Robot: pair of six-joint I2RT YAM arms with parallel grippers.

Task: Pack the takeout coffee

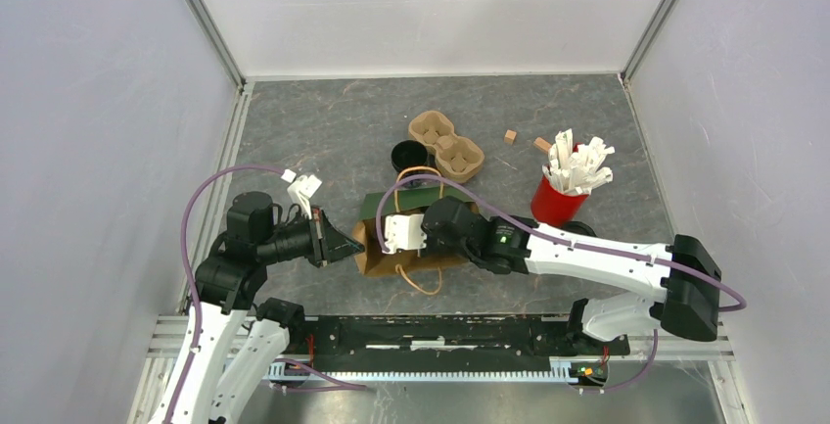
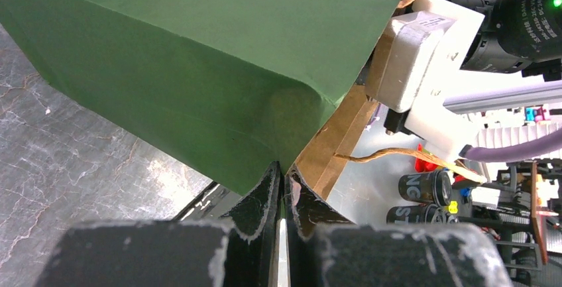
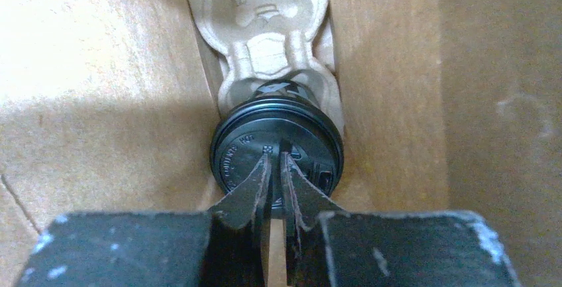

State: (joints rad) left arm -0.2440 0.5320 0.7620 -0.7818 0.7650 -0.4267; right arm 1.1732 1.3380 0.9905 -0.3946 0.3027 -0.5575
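Note:
The paper bag [image 1: 391, 206], green outside and brown inside, stands tipped toward the front in the middle of the table. My left gripper [image 2: 285, 168] is shut on the bag's rim [image 2: 331, 141] at the mouth's left corner. My right gripper [image 3: 274, 158] reaches deep inside the bag; the top view hides its fingers and shows only its white wrist block [image 1: 401, 231]. In the right wrist view the takeout coffee [image 3: 238, 148], a black cup with a round black lid, sits in a pulp carrier tray [image 3: 265, 55] inside the bag. The right fingers are pinched shut on a raised part of its lid.
A second pulp cup-carrier tray [image 1: 445, 142] lies behind the bag, with a black round cup [image 1: 409, 157] to its left. A red cup of white sticks [image 1: 560, 199] stands at the right, and two small wooden blocks [image 1: 510, 135] lie behind it. White walls close in three sides.

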